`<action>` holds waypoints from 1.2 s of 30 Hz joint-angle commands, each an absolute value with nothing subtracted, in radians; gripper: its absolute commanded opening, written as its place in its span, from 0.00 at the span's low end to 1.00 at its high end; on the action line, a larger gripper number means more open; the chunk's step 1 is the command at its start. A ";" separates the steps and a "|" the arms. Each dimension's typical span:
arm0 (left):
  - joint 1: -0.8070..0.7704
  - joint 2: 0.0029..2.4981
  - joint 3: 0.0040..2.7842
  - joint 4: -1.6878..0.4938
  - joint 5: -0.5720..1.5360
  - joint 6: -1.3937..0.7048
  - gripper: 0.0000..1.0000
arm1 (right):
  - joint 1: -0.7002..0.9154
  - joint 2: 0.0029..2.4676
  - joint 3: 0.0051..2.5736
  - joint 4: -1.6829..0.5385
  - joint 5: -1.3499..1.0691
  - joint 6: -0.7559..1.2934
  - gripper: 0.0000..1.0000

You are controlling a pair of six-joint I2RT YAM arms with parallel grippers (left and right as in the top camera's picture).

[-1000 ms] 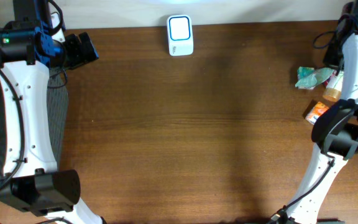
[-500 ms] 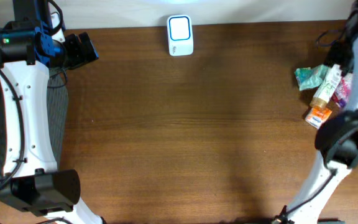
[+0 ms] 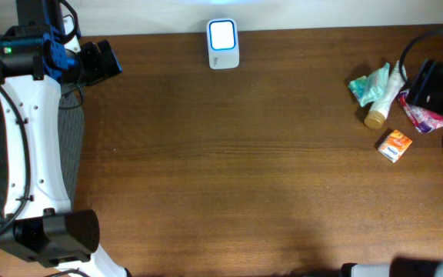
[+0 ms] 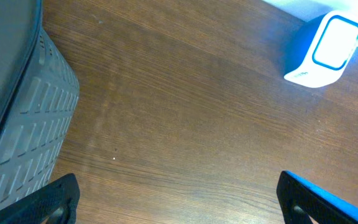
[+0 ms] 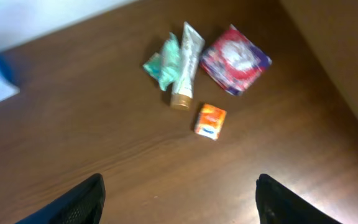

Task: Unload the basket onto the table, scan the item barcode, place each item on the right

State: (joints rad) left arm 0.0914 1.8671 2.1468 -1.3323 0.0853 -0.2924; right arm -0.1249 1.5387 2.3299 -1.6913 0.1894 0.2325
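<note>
The right arm has risen but still covers part of the pile, and the tube [image 3: 381, 96] has slid left to lie flat against the teal packet [image 3: 366, 86]. The right gripper [image 5: 179, 205] hangs high, jaws apart with nothing between them (so no item is in hand). The red packet [image 5: 235, 60] and orange box [image 3: 394, 145] lie close by, well apart from the scanner [image 3: 223, 43] at the table's [image 3: 229, 169] far edge. The left gripper [image 4: 185, 205], jaws wide and empty, waits far left beside the basket [image 4: 17, 124]. A fresh pick looks necessary before any scan
</note>
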 commanded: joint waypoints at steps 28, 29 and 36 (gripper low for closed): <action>0.095 1.863 2.156 -1.330 0.081 -0.291 0.99 | 0.007 0.917 1.777 -1.686 -0.022 0.241 0.99; 0.095 1.863 2.156 -1.330 0.081 -0.291 0.99 | 0.007 0.900 1.740 -1.673 -0.017 0.241 0.99; 0.095 1.863 2.156 -1.330 0.081 -0.291 0.99 | 0.007 0.556 1.238 -1.329 -0.022 0.215 0.99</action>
State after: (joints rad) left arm 0.0914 1.8671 2.1468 -1.3323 0.0849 -0.2924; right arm 0.0002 0.6559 1.3582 -1.3800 -0.0204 0.2283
